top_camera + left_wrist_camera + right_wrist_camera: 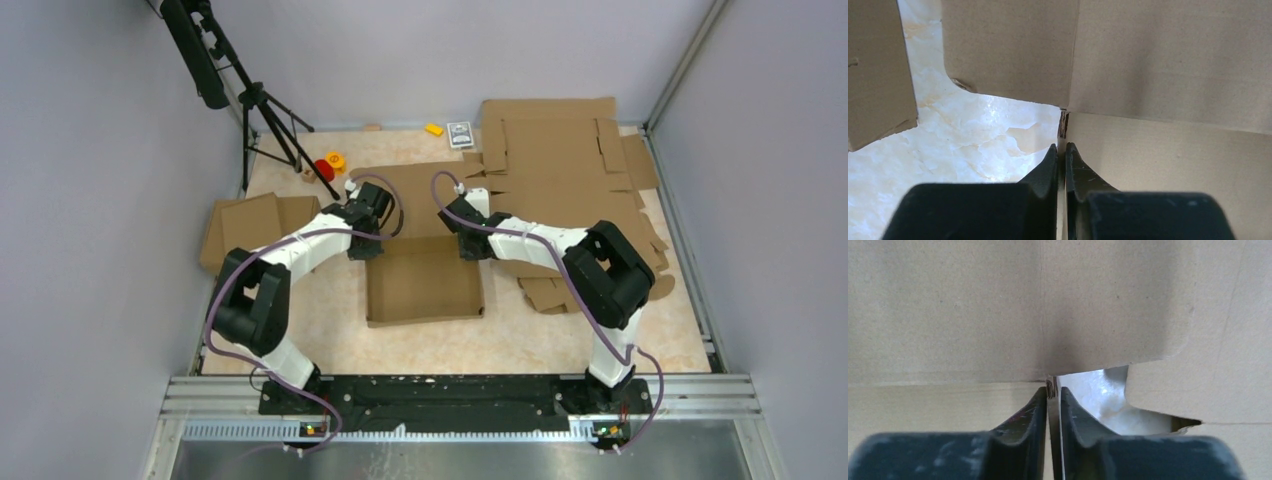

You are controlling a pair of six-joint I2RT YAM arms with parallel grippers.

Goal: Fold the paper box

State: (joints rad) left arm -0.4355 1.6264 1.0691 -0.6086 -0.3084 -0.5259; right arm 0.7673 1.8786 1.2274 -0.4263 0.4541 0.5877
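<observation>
Brown cardboard everywhere, and much of it is hard to read. One box sits mid-table as a shallow tray. Its far flap stretches toward 12 o'clock, partly hidden under the two wrists. The left gripper is at the box's 11 o'clock corner, jaws pinched almost together on the thin edge of a wall. The right gripper mirrors it at the 1 o'clock corner, jaws slightly wider on cardboard. From above, the arms hide both sets of fingertips. Each wrist view crops the box to a corner slot and a patch of marble table. One pile of sheets lies at 1 o'clock, and I can't count the sheets. Flat pieces at 9 o'clock overlap, two at least. One tripod stands at 11, cut off at the top. A few small bits near 12 are too tiny to name.
</observation>
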